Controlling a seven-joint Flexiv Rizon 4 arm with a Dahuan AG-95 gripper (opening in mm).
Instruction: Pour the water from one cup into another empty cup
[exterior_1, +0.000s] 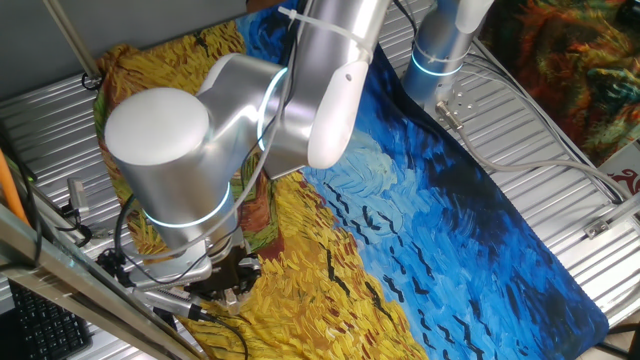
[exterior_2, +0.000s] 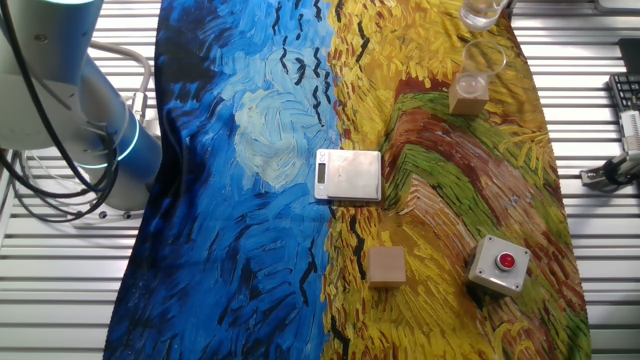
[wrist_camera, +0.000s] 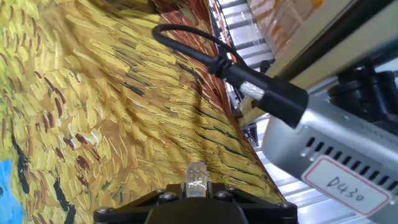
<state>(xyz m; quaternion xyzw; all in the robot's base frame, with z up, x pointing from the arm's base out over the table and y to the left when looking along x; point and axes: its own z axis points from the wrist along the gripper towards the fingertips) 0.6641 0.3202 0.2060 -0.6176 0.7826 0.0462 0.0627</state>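
Observation:
In the other fixed view the clear tumbler (exterior_2: 483, 12) shows at the top edge of the cloth, cut off by the frame. The other clear cup (exterior_2: 470, 85) stands just in front of it on a tan block. My gripper (exterior_1: 228, 285) hangs well up over the cloth's near left corner, and the arm hides both cups there. In the hand view a narrow clear piece, apparently the gripper's own fingertips, sits between the black jaws of the gripper (wrist_camera: 196, 186). I cannot make out any water.
A silver scale (exterior_2: 349, 174) lies mid-cloth, with a tan block (exterior_2: 386, 266) and a grey box with a red button (exterior_2: 499, 265) nearer the front. A camera body (wrist_camera: 329, 155) with a black cable (wrist_camera: 205, 53) stands close by at the table edge.

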